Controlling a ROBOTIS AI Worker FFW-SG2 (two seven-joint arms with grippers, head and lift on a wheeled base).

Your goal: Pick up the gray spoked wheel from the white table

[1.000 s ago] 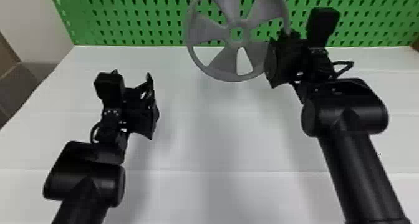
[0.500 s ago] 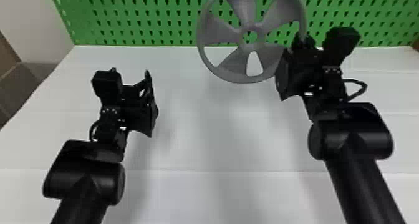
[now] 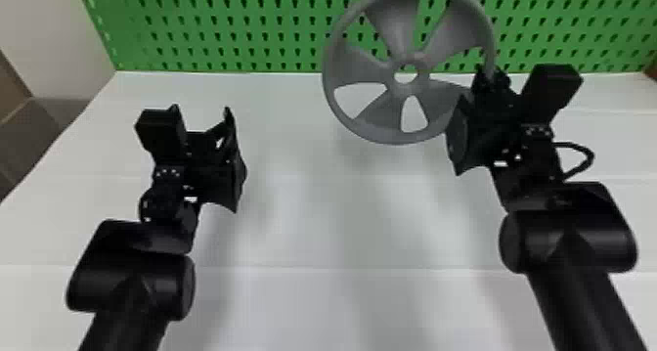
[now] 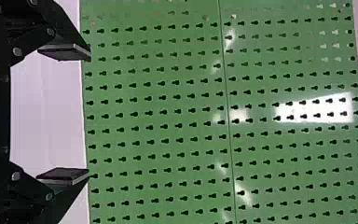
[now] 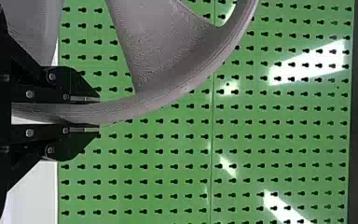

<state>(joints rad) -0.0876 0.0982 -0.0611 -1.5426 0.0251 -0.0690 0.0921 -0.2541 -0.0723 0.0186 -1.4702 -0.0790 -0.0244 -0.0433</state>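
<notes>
- Step in hand: lift and hold. The right gripper [image 5: 99, 114] is clamped on the rim [image 5: 121, 110] of the gray spoked wheel [image 3: 361, 70], one finger on each side.
- Wheel position: roughly upright, right of center toward the far side, in front of the green pegboard [image 3: 220, 37]. It appears raised off the white table [image 3: 293, 218], though the viewing angle leaves the gap uncertain.
- Left gripper [image 4: 88, 115]: fingers apart and empty, over the left side of the table.
- Next move: maintain clamping force and steady the wheel. The grip is off-center, so rotation at the fingers is possible; keep the wheel away from the pegboard.
</notes>
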